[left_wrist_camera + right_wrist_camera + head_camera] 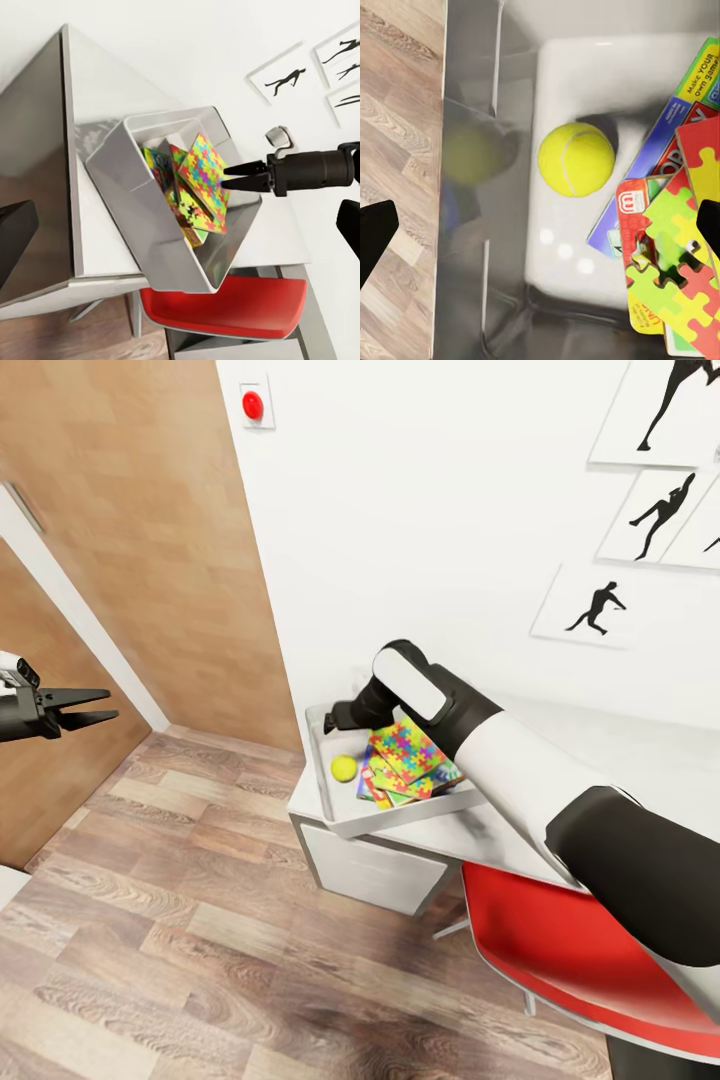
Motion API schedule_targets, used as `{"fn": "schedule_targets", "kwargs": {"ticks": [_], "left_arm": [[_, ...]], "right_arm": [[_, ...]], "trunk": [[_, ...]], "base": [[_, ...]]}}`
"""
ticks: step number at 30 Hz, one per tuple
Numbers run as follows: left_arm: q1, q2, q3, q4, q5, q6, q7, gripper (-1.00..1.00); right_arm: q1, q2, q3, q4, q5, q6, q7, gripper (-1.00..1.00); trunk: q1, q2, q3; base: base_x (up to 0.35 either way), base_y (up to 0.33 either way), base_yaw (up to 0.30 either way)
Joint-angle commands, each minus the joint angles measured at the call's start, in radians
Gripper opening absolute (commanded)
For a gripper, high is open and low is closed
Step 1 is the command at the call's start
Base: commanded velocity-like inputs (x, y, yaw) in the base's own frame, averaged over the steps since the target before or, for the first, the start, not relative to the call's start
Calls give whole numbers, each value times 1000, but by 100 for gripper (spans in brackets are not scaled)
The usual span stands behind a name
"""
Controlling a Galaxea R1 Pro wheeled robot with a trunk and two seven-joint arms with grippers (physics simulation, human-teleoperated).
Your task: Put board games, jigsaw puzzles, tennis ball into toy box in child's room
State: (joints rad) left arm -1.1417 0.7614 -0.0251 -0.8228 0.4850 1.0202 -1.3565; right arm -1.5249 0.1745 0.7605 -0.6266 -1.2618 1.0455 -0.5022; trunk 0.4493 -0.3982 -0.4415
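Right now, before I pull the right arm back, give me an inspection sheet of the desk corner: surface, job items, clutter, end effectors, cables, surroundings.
Surface: light grey table, toy box at its corner near the wall.
Job's things: tennis ball on the box floor; jigsaw puzzles leaning on board games inside the box.
Clutter: nothing seen on the table outside the box.
End effectors: right end effector open, empty, above the box; left end effector open, empty, over the floor away from the table.
Cables: nothing seen.
Surroundings: red chair at the table, silhouette pictures on the wall, red wall button, wooden door.
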Motion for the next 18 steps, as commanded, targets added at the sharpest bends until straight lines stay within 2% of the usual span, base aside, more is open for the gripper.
{"fn": "schedule_targets", "kwargs": {"ticks": [1,4,7,9,12,15,18], "left_arm": [[-1,1,-3,1,3,9,-3,100],[-1,1,-3,0,3,9,-3,100],[-1,1,-3,1,3,9,-3,100],[-1,1,-4,0,3,9,-3,100],[-1,1,-5,0,3,9,-3,100],[-1,1,-6,1,3,9,-3,100],[0,1,-5,1,3,9,-3,100]], "right_arm": [[-3,0,1,-2,-11,0,-9,100],[-6,0,-3,-10,-12,1,-8,100],[-10,0,-23,-67,-14,2,-7,100],[-11,0,-63,-144,-20,2,-6,100],[-12,-2,-116,-205,-25,2,-6,100],[-6,-63,-184,-240,-44,2,-6,100],[-2,-110,-220,-262,-70,2,-5,100]], "trunk": [[1,-2,0],[1,-2,5],[1,-2,9],[1,-2,13],[1,-2,18],[1,-2,23],[1,-2,27]], "base": [[0,0,0],[0,0,0],[0,0,0],[0,0,0],[0,0,0],[0,0,0],[0,0,0]]}}
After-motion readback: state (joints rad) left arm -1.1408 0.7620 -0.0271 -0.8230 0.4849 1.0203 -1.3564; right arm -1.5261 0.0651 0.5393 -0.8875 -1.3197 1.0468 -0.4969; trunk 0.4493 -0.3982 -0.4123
